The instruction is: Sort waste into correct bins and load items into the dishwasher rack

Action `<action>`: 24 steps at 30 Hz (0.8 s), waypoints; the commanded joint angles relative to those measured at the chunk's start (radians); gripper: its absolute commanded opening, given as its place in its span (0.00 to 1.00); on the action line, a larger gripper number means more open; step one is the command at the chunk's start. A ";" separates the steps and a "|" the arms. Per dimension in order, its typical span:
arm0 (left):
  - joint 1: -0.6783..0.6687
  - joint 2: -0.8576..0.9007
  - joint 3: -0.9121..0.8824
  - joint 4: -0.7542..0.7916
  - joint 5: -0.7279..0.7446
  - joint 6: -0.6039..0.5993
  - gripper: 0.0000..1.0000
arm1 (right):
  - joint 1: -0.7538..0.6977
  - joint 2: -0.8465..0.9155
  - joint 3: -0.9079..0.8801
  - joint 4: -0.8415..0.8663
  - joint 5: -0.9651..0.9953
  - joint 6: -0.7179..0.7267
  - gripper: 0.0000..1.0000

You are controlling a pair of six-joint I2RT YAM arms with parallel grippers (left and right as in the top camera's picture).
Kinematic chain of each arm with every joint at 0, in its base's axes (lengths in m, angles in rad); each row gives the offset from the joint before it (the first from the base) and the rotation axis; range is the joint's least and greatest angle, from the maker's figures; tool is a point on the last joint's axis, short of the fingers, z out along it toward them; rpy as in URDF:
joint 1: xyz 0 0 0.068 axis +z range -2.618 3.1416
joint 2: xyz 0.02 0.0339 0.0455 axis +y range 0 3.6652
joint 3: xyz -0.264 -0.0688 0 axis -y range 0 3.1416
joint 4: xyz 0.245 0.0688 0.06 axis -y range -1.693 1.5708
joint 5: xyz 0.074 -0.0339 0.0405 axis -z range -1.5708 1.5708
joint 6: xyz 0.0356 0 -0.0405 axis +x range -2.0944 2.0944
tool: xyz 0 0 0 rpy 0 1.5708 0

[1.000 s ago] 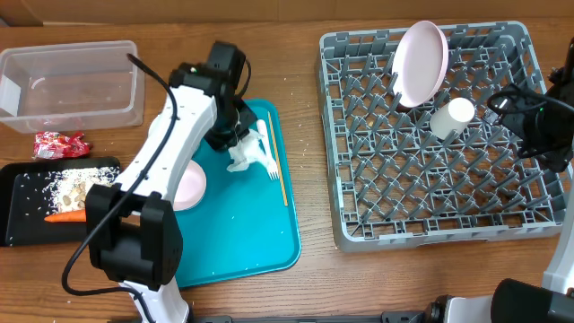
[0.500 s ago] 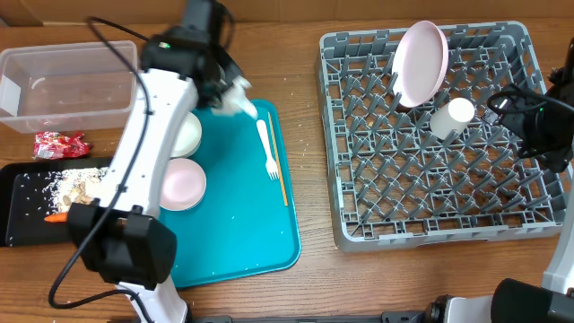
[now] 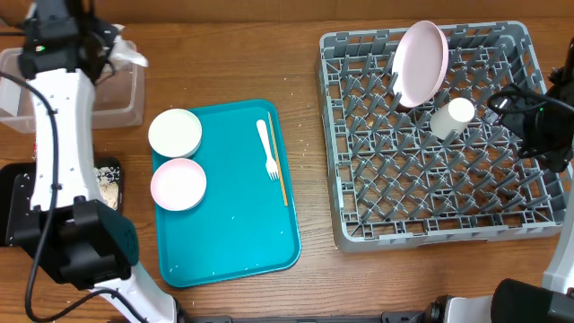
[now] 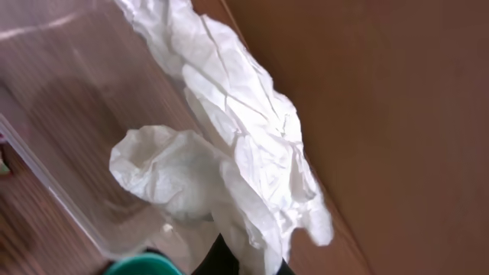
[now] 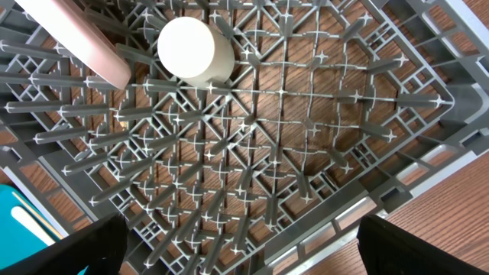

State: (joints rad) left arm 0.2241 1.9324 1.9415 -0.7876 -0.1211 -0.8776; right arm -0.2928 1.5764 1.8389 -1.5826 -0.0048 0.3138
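While the left gripper [image 3: 105, 47] has its fingers pressed together on a crumpled white tissue [image 4: 229, 153], the paper billows out past the fingertips and hangs at the far right corner of the clear tub [image 3: 121, 103]; whether it touches the rim cannot be told. Any print on the tub or the grey dishwasher rack [image 3: 430, 224] is too small to read. The right gripper [image 5: 244, 237] hovers over the rack with its fingers spread wide and nothing between them; ahead of them and to their left lies the small white cup [image 5: 193, 47], with the pink plate [image 3: 421, 61] propped on edge just beyond it. Well apart from both sets of fingers, a teal tray [image 3: 233, 224] carries a white bowl [image 3: 175, 133], a pink bowl [image 3: 178, 184], the plastic fork [image 3: 266, 148] and the chopstick [image 3: 278, 170]. Everything sits on a brown wood-grain table [image 3: 233, 54], with plain brown cardboard [image 4: 382, 114] behind the tub.
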 commanded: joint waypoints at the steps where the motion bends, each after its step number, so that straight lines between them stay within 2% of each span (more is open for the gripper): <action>1: 0.039 0.085 0.016 0.010 -0.016 0.027 0.27 | 0.002 -0.008 -0.001 0.004 -0.008 0.001 1.00; 2: 0.047 0.098 0.016 0.010 -0.016 0.033 0.38 | 0.002 -0.008 -0.001 0.003 -0.008 0.001 1.00; 4: 0.065 0.121 0.016 0.007 -0.016 0.055 0.52 | 0.002 -0.008 0.000 0.004 -0.008 0.001 1.00; 6: 0.081 0.123 0.016 0.005 -0.017 0.080 0.83 | 0.002 -0.008 -0.001 0.003 -0.008 0.001 1.00; 7: 0.090 0.120 0.018 0.005 -0.017 0.089 0.95 | 0.002 -0.008 0.000 0.003 -0.008 0.001 1.00; 8: 0.099 0.114 0.020 0.004 -0.016 0.090 1.00 | 0.002 -0.008 -0.001 0.003 -0.008 0.001 1.00; 15: 0.128 0.005 0.058 -0.087 -0.009 0.100 1.00 | 0.002 -0.008 -0.001 0.004 -0.008 0.001 1.00; 20: 0.129 -0.089 0.058 -0.187 -0.009 0.221 1.00 | 0.002 -0.008 -0.001 0.003 -0.008 0.001 1.00; 24: 0.129 -0.112 0.058 -0.330 0.026 0.235 1.00 | 0.002 -0.008 -0.001 0.003 -0.008 0.001 1.00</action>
State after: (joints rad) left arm 0.3534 1.8561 1.9804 -1.0477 -0.1242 -0.7036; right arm -0.2928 1.5764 1.8389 -1.5833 -0.0044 0.3138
